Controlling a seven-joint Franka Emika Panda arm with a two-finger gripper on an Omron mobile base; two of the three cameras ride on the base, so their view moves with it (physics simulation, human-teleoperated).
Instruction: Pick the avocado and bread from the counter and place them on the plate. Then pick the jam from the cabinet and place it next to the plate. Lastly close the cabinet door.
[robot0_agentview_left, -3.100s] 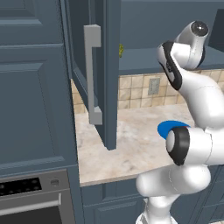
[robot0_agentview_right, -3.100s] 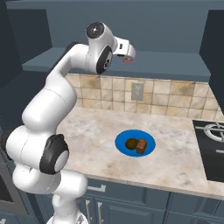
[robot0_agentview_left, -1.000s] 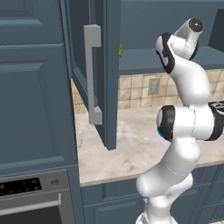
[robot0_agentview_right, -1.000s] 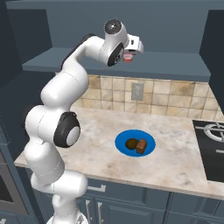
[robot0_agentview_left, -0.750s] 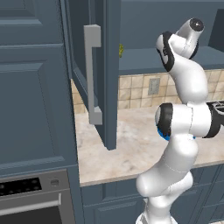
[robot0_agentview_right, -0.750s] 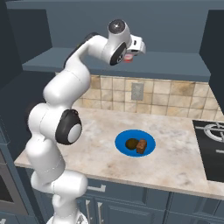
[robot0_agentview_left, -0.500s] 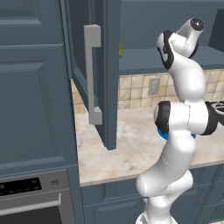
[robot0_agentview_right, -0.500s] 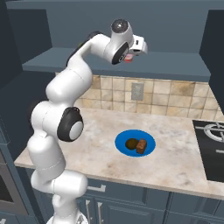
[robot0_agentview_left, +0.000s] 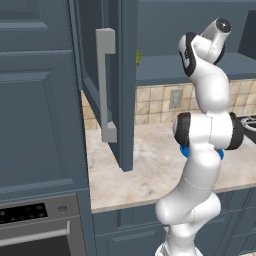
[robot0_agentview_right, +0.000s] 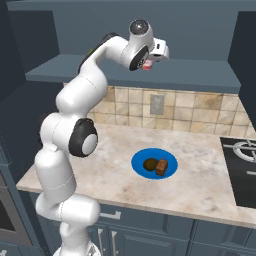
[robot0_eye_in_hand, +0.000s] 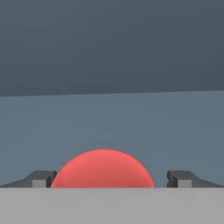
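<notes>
Your claw is spread wide — one dark fingertip on each side of the jam, not clamped on it. The jam's red top sits between the tips inside the cabinet, on its shelf. From the right base view you see the hand up at shelf level with a bit of red jam just below it. Avocado and bread lie touching on the blue plate, plate on the worktop. Cabinet door stands open — its grey bar handle faces you in the left base view.
</notes>
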